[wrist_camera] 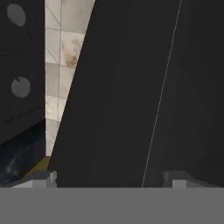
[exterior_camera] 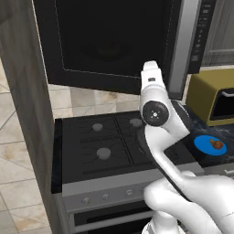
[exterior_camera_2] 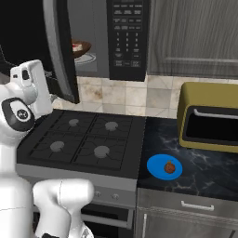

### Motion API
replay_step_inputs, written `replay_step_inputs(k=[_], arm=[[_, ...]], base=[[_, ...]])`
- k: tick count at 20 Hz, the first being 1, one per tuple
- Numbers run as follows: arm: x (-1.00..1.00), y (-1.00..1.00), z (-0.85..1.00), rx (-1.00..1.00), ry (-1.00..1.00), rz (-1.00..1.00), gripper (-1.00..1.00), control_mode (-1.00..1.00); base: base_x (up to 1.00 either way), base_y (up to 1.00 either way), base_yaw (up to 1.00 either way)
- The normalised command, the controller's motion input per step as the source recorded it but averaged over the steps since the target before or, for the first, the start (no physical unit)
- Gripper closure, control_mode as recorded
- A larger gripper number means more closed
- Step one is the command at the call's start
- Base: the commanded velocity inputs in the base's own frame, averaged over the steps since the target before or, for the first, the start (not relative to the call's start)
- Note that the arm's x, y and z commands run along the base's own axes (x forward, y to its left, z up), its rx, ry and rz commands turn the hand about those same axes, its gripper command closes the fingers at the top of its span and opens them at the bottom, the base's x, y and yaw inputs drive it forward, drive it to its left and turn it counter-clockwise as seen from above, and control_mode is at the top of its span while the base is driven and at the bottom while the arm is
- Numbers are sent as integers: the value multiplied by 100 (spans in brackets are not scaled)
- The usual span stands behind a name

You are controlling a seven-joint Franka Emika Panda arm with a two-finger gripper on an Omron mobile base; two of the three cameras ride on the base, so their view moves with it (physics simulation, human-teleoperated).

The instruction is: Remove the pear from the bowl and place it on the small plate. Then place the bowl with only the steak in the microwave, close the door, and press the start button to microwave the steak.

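small plate (exterior_camera_2: 158, 166): bright blue
pear (exterior_camera_2: 169, 167): brown-orange
microwave (exterior_camera_2: 125, 37): black, grey inside
door (exterior_camera: 109, 41): black
oven (exterior_camera_2: 211, 118): mustard yellow
counter (exterior_camera_2: 204, 172): dark marbled

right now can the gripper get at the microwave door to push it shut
Probably yes. In the hand view the open gripper faces the door, its dark panel close ahead with nothing between. The door stands swung open, with the bowl already inside the microwave.
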Motion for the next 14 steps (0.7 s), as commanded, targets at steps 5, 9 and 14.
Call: replay_step_inputs(k=[5,9,14], arm=[[99,-30,39,20,14,26,-100,-100],[95,0,27,5,18,15,-100,-100],[87,0,34,2,17,11,-100,-100]], base=[[0,0,0],[0,0,0],[0,0,0]])
